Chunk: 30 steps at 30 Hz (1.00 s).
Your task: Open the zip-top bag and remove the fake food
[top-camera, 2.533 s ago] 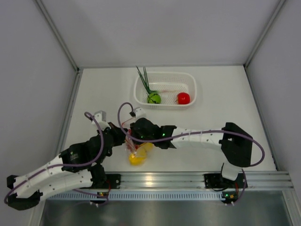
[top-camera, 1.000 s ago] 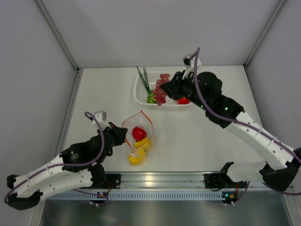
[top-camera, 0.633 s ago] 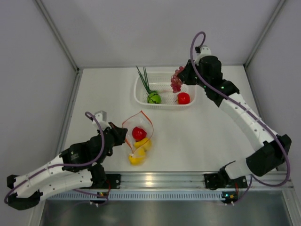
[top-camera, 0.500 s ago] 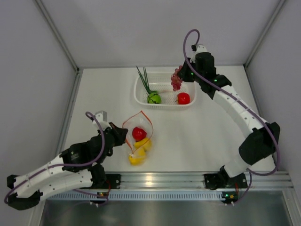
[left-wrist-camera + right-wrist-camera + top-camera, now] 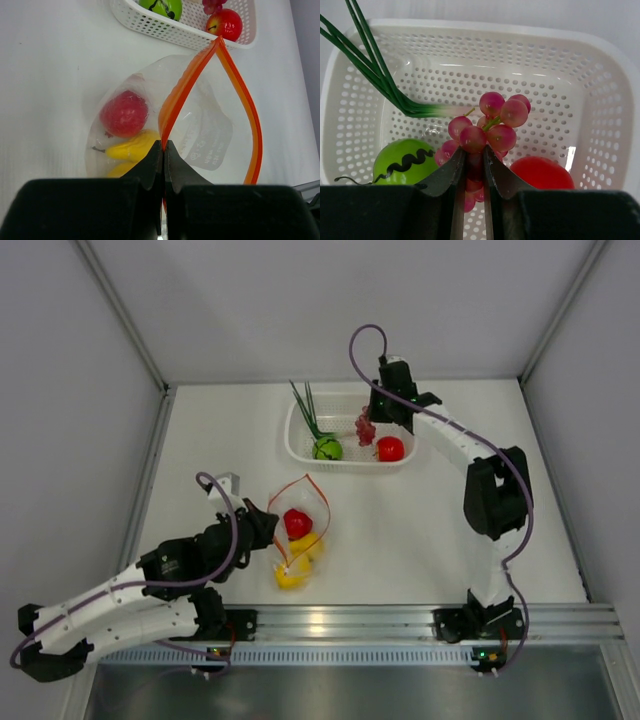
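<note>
The zip-top bag point(image 5: 300, 530) lies open near the table's front, its orange-red zip strip point(image 5: 172, 107) spread in a loop. Inside are a red round fruit point(image 5: 124, 113) and two yellow pieces point(image 5: 132, 147). My left gripper point(image 5: 164, 146) is shut on the near side of the zip strip. My right gripper point(image 5: 474, 155) is shut on the purplish grapes point(image 5: 492, 127) and holds them over the white basket point(image 5: 600, 75), as the top view point(image 5: 366, 427) also shows. In the basket lie a green ball point(image 5: 405, 160), green stalks point(image 5: 375, 75) and a red round fruit point(image 5: 540, 172).
The white perforated basket point(image 5: 300, 445) stands at the back middle of the table. Grey walls enclose the table on three sides. A metal rail point(image 5: 400, 625) runs along the front edge.
My right arm pulled the grapes out of the bag, swung them to the back and now holds them low over the basket. The left gripper kept hold of the bag and shifted slightly.
</note>
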Tool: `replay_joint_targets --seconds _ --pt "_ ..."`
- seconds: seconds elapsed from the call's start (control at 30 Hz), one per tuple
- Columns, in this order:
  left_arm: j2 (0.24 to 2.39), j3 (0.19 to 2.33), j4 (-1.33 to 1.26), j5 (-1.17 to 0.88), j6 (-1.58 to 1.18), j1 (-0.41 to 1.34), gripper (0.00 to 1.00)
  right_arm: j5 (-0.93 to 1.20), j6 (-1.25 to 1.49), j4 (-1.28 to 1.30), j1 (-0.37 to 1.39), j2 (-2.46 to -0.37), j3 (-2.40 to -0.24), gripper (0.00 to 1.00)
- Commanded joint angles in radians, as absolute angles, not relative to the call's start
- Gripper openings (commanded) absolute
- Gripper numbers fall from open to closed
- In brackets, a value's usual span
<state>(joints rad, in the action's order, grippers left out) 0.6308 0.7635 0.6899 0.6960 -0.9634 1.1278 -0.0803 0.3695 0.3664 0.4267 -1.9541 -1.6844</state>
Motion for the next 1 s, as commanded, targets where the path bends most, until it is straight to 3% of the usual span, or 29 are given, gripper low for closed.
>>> replay_joint_targets --seconds 0.0,0.17,0.3,0.4,0.53,0.6,0.8,0.97 --pt "0.647 0.816 0.670 0.698 -0.942 1.132 0.00 -0.063 0.394 0.342 0.416 -1.996 -1.758 0.17" --pt "0.670 0.834 0.670 0.699 -0.937 1.132 0.00 -0.038 0.387 0.357 0.420 -1.994 -1.776 0.49" --pt "0.693 0.854 0.670 0.695 -0.945 1.132 0.00 -0.032 0.364 0.379 0.422 -1.913 -1.767 0.59" --pt "0.709 0.864 0.669 0.693 -0.962 1.132 0.00 0.024 0.359 0.394 0.426 -1.807 -1.726 0.55" --pt "0.735 0.883 0.667 0.704 -0.983 1.132 0.00 0.106 0.344 0.509 0.487 -1.648 -1.674 0.40" --pt "0.745 0.893 0.667 0.704 -0.989 1.132 0.00 0.123 0.331 0.540 0.527 -1.593 -1.643 0.39" --pt "0.776 0.917 0.660 0.689 -1.026 1.132 0.00 0.094 0.340 0.502 0.795 -1.338 -1.428 0.32" --pt "0.776 0.916 0.657 0.701 -1.061 1.132 0.00 0.005 0.475 0.391 0.951 -1.246 -1.269 0.25"
